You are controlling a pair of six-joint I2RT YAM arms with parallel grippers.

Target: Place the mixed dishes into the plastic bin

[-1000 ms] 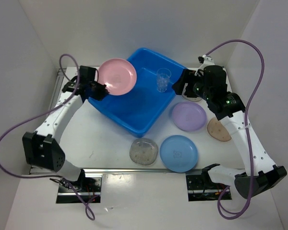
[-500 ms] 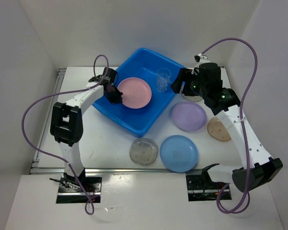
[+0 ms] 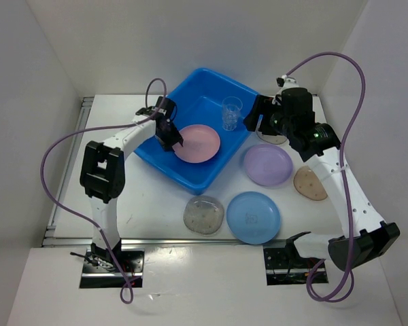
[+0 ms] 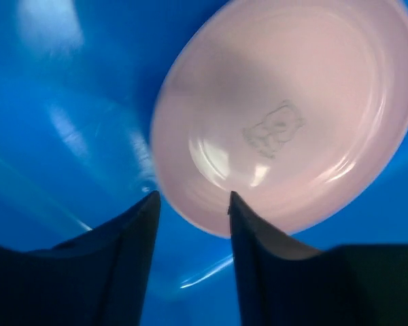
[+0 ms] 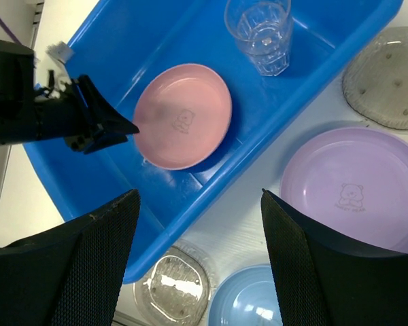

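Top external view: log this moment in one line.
left tool open at round pink plastic plate inside blue plastic bin | right tool open, empty | clear ribbed cup in bin

- Pink plate just beyond the left fingers: smooth glossy plastic, bright highlights.
- Bin around them: glossy blue plastic.
- Cup ahead of the right fingers: clear ribbed plastic.
- Right fingers: matt black, fine mesh texture.
- Desk: matt white.

Bright, even light; left wrist pic blurry.
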